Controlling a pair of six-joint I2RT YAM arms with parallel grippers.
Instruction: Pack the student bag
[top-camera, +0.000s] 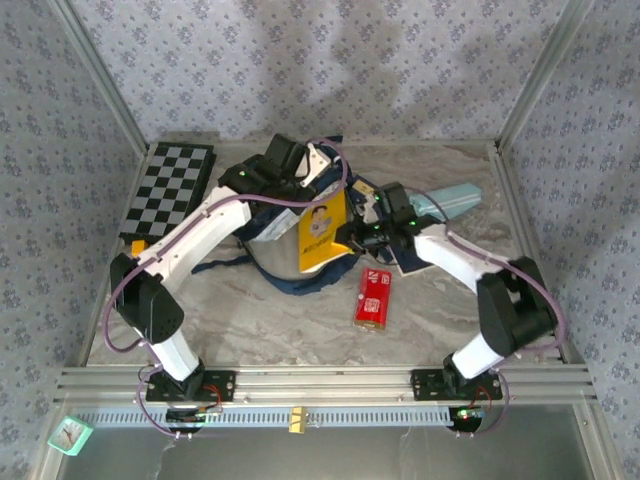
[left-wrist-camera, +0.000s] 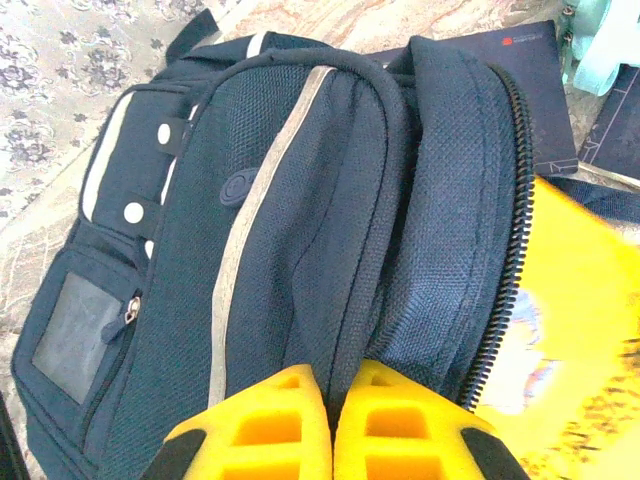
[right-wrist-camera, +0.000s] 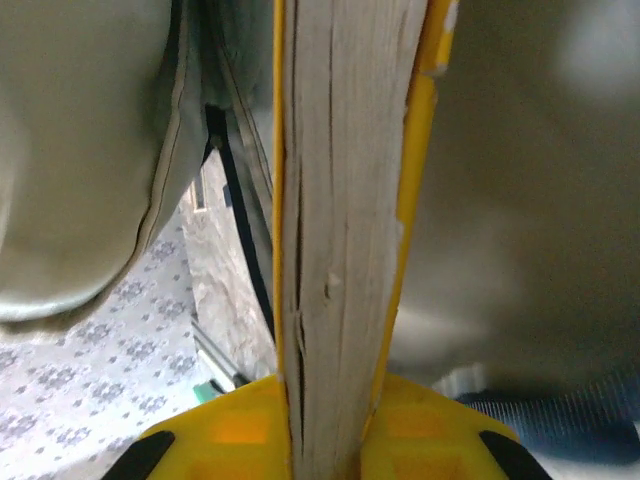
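Observation:
The student bag (top-camera: 262, 232) lies mid-table, a navy backpack with a pale stripe (left-wrist-camera: 250, 200) and its main zipper open. My left gripper (left-wrist-camera: 333, 385) is shut on a fold of the bag's fabric beside the zipper; from above, the left gripper (top-camera: 300, 192) sits over the bag's top. My right gripper (top-camera: 351, 236) is shut on a thick yellow-covered book (top-camera: 322, 232), pinching its page edge (right-wrist-camera: 345, 220). The book stands partly inside the bag's mouth, with grey lining (right-wrist-camera: 520, 200) around it. The same yellow book (left-wrist-camera: 580, 330) shows just right of the zipper teeth.
A red packet (top-camera: 372, 298) lies on the table in front of the bag. A chessboard (top-camera: 172, 188) sits at the back left. A light-blue pencil case (top-camera: 452, 203) lies at the back right, with a dark notebook (left-wrist-camera: 530, 90) behind the bag.

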